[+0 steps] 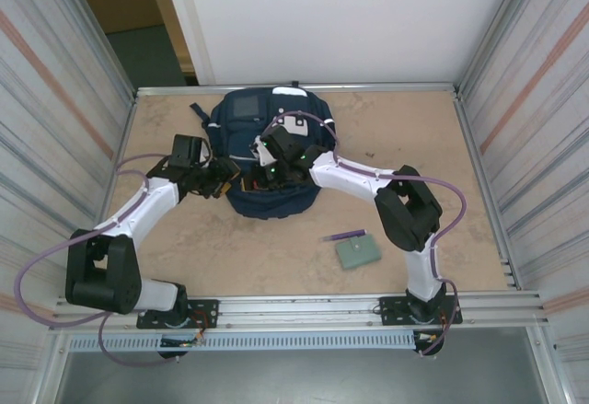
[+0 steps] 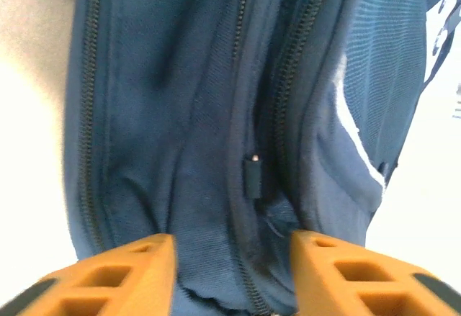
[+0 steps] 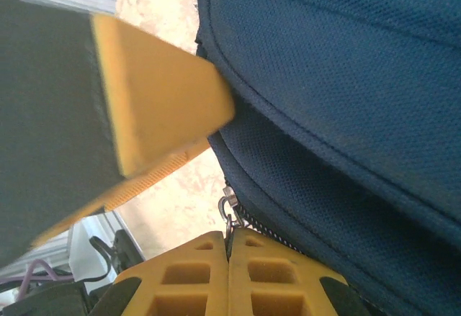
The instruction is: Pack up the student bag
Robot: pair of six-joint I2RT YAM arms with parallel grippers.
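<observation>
The bag (image 1: 241, 132) lies flat on the table (image 1: 396, 137), and in the overhead view both arms reach in to its near half. The left pincer (image 1: 228, 181) is at the bag's left edge. The right pincer (image 1: 274, 176) is just to the right of it, over the bag's near middle. From above, neither grip can be read, because the wrists hide the tips.

The left wrist view shows more. There the left pincer (image 2: 232, 262) stands at a middling width, with its orange fingers (image 2: 130, 269) apart and the bag (image 2: 166, 114) right ahead of them. Navy fabric and two lines of zipper teeth run loose through the gap. A dark zipper tab (image 2: 252, 175) sits just beyond the tips, a little toward the right-hand finger and not touching either. A white stripe (image 2: 356, 143) curves down farther out on that side.

The right wrist view settles the other grip. The right pincer (image 3: 229, 265) is closed tight, finger against finger, on a metal zipper pull (image 3: 228, 211) whose ring pokes out just above the tips. The bag (image 3: 346, 78) fills the space ahead and to the right of the pincer, with two fabric folds stacked above the zipper. A blurred orange block (image 3: 158, 93) on a dark grey body sits up and to the left, touching or nearly touching the fabric. It is too close to the lens to make out clearly.

The overhead view also shows a green pad (image 1: 357, 253) and a purple pen (image 1: 343, 236). They lie together on the table on the near side and well to the right of the right pincer, near that arm's elbow.
</observation>
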